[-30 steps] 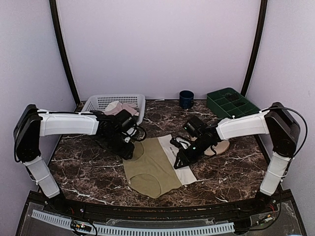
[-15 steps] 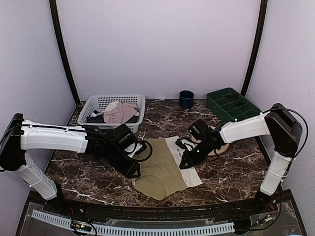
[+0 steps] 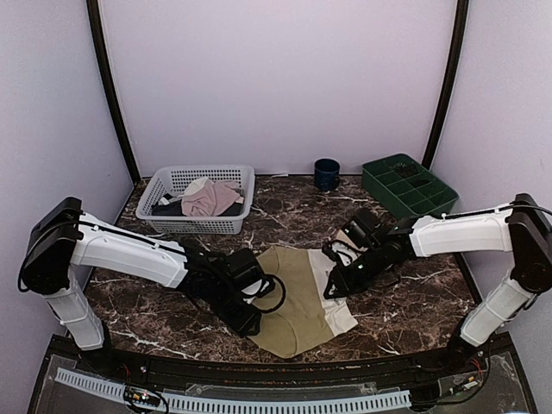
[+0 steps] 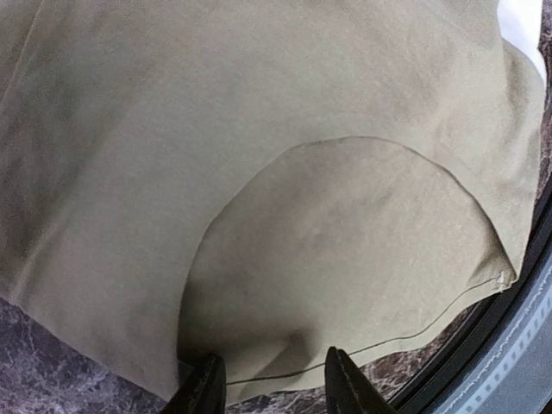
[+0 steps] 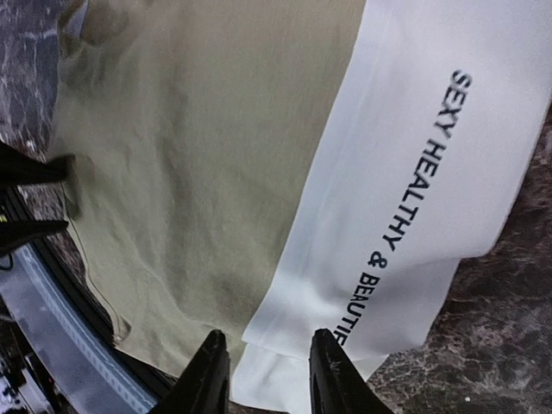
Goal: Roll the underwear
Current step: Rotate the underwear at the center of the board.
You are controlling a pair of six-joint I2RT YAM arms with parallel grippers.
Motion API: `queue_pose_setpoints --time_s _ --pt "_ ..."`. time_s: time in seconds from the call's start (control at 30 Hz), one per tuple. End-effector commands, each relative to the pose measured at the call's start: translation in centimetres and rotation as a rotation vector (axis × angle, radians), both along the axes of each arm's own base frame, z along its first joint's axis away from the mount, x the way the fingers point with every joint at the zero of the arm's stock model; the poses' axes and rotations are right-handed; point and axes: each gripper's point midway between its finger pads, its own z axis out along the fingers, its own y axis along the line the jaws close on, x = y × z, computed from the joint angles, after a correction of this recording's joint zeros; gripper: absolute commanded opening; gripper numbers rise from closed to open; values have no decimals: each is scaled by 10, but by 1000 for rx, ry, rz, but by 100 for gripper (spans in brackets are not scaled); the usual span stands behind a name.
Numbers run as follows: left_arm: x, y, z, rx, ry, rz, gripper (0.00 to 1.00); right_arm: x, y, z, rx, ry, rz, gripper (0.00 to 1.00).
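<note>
Both arms have swung toward the lower right of the overhead frame over the last 1 second. The underwear (image 3: pixel 297 297) has travelled with them, ending nearer the table's front edge and drawn narrower than it lay before. You now have it flat on the marble table (image 3: pixel 405 302) in the lower centre of that view, with the olive body to the left and the cream waistband (image 3: pixel 342 317) to the right. Your left gripper (image 3: pixel 250 323) sits at the lower-left hem by the curved leg seam, and your right gripper (image 3: pixel 333 290) sits on the waistband's edge. The 2 work opposite ends, but the cloth still lies rippled, with a fold in the waistband. In each wrist view the fingers, left (image 4: pixel 207 388) and right (image 5: pixel 213 371), show a narrow gap with the cloth's edge running through it. The tips sit at the very bottom of those frames, and neither gripper is clamped on fabric. No turn of cloth has been started, so you appear to be positioning it and not yet rolling. The basket (image 3: pixel 233 226) with the pink garment (image 3: pixel 210 197) stands well apart at the upper left.
</note>
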Motion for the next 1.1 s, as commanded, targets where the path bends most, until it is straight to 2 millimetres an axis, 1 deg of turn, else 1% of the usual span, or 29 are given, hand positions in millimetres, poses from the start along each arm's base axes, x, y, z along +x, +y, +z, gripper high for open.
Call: queue_pose_setpoints --time_s 0.0,0.1,0.13,0.2,0.27,0.33,0.4,0.47,0.5,0.53,0.57,0.6,0.63,0.67,0.77,0.8,0.83,0.87,0.9,0.93,0.97,1.0,1.03,1.07 --pt "-1 39 -5 132 -36 34 41 24 1 49 4 -127 -49 38" --pt "-8 63 -7 182 -38 41 40 28 -2 70 14 -163 -67 40" --pt "-8 67 -5 184 -40 45 40 28 -3 75 20 -168 -73 41" --pt "-9 84 -7 214 -41 67 39 24 -6 82 35 -168 -91 41" --pt "-8 93 -7 215 -35 90 38 15 -9 86 69 -150 -110 41" --pt "-6 91 0 189 -48 91 39 3 -11 83 112 -118 -123 41" --pt "-3 84 13 141 -71 75 42 -7 -13 79 153 -97 -139 40" --pt "0 69 34 52 -99 55 46 -14 -15 81 181 -101 -153 40" --pt "3 63 47 4 -120 48 48 -15 -15 86 199 -117 -157 39" --pt "6 58 61 -45 -147 44 54 -13 -16 96 222 -148 -164 40" --pt "10 54 78 -98 -181 45 60 -8 -18 106 228 -194 -171 42" --pt "14 54 90 -136 -202 54 66 -2 -20 118 234 -242 -176 44" --pt "22 55 103 -174 -216 75 72 5 -21 136 248 -304 -177 46" --pt "29 57 113 -204 -229 93 76 11 -22 152 255 -364 -180 48" --pt "50 63 143 -268 -320 122 79 34 -29 195 278 -548 -218 62" --pt "57 63 154 -286 -372 127 80 42 -30 209 301 -613 -240 71" --pt "64 62 164 -304 -419 129 84 49 -33 218 308 -668 -264 87" --pt "71 62 171 -310 -467 137 86 58 -38 226 307 -725 -297 98" --pt "79 63 175 -305 -517 149 87 65 -41 233 306 -776 -325 100" --pt "89 62 176 -289 -563 150 90 73 -42 238 300 -835 -308 99" --pt "97 63 179 -263 -615 143 93 79 -39 240 313 -855 -305 99" --pt "106 62 172 -206 -633 120 97 89 -39 237 300 -854 -319 99" --pt "115 60 170 -163 -631 108 99 94 -30 228 252 -869 -199 99" --pt "123 60 163 -126 -592 108 99 100 -23 216 219 -830 -140 100"
